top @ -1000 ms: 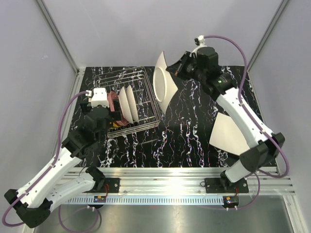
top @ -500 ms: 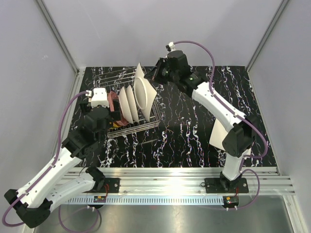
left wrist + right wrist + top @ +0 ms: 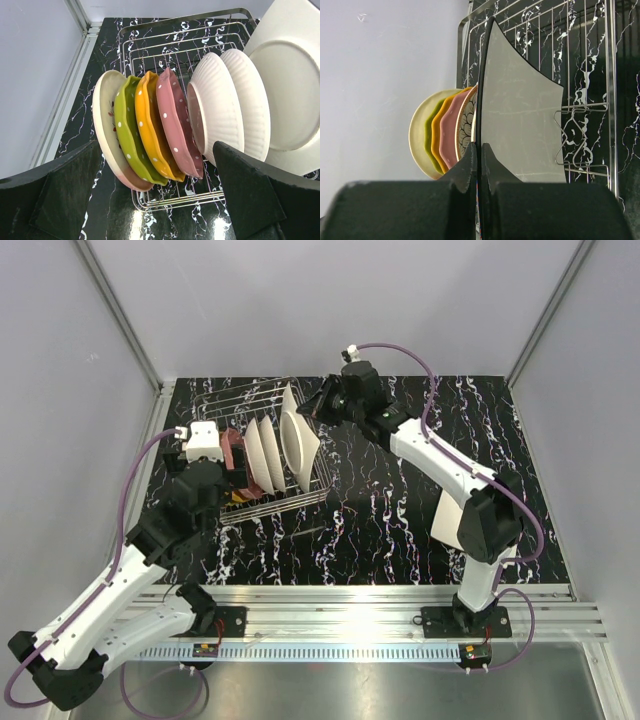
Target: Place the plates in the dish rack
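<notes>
No writing, label, brand, number or sign can be read in any of the views. Any marking on the small boards (image 3: 205,648) fixed to the rail (image 3: 340,615) by the arm bases is too small to make out.

The silver wire dish rack (image 3: 175,201) is holding a row of plates on edge: a cream plate (image 3: 102,125), then scalloped, dotted ones, a lime-green plate (image 3: 127,135), an orange plate (image 3: 147,130) and a pink plate (image 3: 175,130), then two ribbed white plates (image 3: 220,115). A squarish cream plate (image 3: 290,80) is standing upright at the row's right end (whether it is resting on the wires is unclear). A second squarish plate (image 3: 450,515) is lying flat, well right of the rack.
</notes>
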`<move>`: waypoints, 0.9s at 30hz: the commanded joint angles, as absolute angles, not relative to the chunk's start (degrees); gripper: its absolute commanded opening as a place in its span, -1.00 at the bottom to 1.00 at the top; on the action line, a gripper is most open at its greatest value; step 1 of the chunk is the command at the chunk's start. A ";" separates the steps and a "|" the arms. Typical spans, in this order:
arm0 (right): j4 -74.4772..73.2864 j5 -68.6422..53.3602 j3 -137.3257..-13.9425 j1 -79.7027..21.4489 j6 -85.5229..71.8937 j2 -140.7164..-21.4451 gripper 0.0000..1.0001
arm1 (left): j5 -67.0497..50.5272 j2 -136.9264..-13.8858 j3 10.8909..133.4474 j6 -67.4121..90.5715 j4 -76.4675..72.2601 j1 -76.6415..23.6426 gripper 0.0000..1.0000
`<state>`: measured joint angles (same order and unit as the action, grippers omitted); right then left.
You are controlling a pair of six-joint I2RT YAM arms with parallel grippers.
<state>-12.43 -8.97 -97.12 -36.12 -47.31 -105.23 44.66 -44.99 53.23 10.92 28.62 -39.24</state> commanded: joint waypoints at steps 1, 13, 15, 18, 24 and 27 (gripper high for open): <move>1.76 -8.80 -98.26 -36.82 -48.09 -103.09 -1.00 | 45.53 -44.12 54.49 10.55 26.37 -39.02 0.98; 8.09 -0.35 -95.71 -43.59 -37.80 -106.34 -1.00 | 45.09 -44.21 54.49 10.63 26.37 -39.02 0.98; 6.43 -0.35 -97.54 -44.03 -37.70 -107.57 -1.00 | 44.83 -44.30 54.58 10.63 26.37 -39.02 0.98; 3.87 -2.27 -99.13 -44.38 -38.14 -109.60 -0.86 | 44.65 -44.38 54.58 10.55 26.45 -39.02 0.98; 3.43 -3.17 -97.48 -44.56 -38.67 -109.16 -0.18 | 44.47 -44.38 54.67 10.63 26.54 -39.02 0.98; 1.85 -1.85 -97.38 -44.56 -37.62 -108.02 0.15 | 44.38 -44.38 54.67 10.63 26.46 -39.02 0.98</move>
<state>-0.43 -2.55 -95.53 -44.10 -38.87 -110.26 44.60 -44.99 53.25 10.92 28.62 -39.20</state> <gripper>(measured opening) 0.540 0.987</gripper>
